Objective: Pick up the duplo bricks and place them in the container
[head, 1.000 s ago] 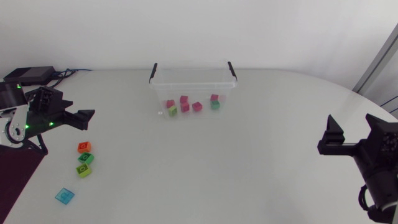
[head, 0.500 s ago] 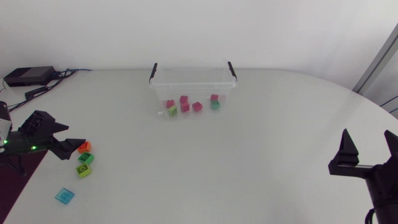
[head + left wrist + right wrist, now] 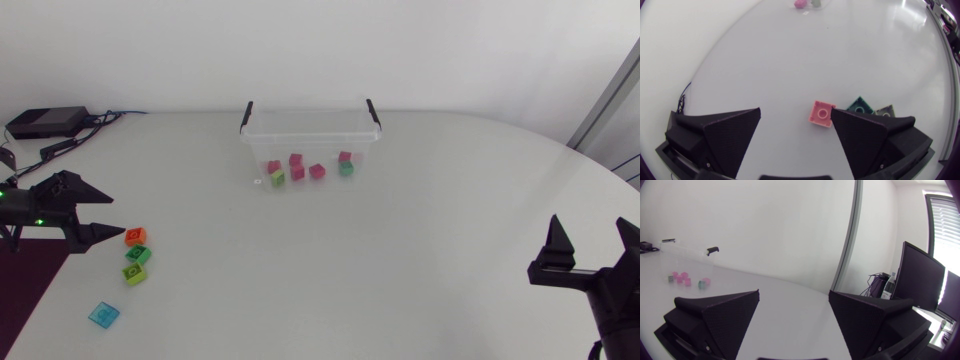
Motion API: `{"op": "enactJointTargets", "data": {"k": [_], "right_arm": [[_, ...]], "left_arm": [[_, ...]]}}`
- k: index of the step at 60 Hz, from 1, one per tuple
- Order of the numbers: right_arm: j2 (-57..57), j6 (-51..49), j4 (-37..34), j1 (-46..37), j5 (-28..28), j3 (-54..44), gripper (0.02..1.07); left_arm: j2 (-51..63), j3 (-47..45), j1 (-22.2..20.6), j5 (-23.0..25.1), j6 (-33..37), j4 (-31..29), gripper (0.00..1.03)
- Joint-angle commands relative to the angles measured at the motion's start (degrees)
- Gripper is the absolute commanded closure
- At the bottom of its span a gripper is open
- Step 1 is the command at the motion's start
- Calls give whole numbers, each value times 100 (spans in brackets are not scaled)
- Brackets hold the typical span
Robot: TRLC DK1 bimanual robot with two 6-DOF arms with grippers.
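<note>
Orange brick (image 3: 821,113), hollow underside up, beside left tool (image 3: 796,112)

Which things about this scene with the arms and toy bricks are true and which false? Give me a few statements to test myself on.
1. The clear plastic container with black handles already holds several small pink and green bricks. True.
2. The left gripper is shut on the orange brick. False: its fingers stand open, and the brick lies on the white table by one finger.
3. Beyond the orange one, a green brick, a lime brick and a light blue flat tile lie loose outside the container. True.
4. The right gripper carries a pink brick. False: it is open with nothing between its fingers.
</note>
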Motion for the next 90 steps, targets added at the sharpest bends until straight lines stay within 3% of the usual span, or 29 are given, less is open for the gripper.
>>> {"op": "enactJointTargets", "data": {"k": [1,12,26,29,34,41,66,79,90], "right_arm": [[-38,71,-68,-16,-29,-121,7],[-38,71,-68,-16,-29,-121,7],[-38,71,-68,-16,-29,-121,7],[-38,71,-68,-16,-29,-121,7],[-38,71,-68,-16,-29,-121,7],[-38,71,-68,-42,-29,-121,7],[-38,71,-68,-121,-29,-121,7],[-38,71,-68,-121,-29,-121,7],[-38,71,-77,-121,-29,-121,7]], "left_arm": [[413,411,6,-11,546,-271,6],[827,885,-170,-327,1337,-1133,7],[1029,824,-319,-608,1539,-1212,8],[1073,832,-355,-670,1557,-1212,14],[1099,815,-399,-696,1601,-1212,32],[1108,797,-442,-687,1706,-1309,73],[554,1703,-776,-670,1759,-3181,78],[159,2915,-1796,-160,660,-4191,78],[308,3873,-2569,394,-632,-4156,78]]}}
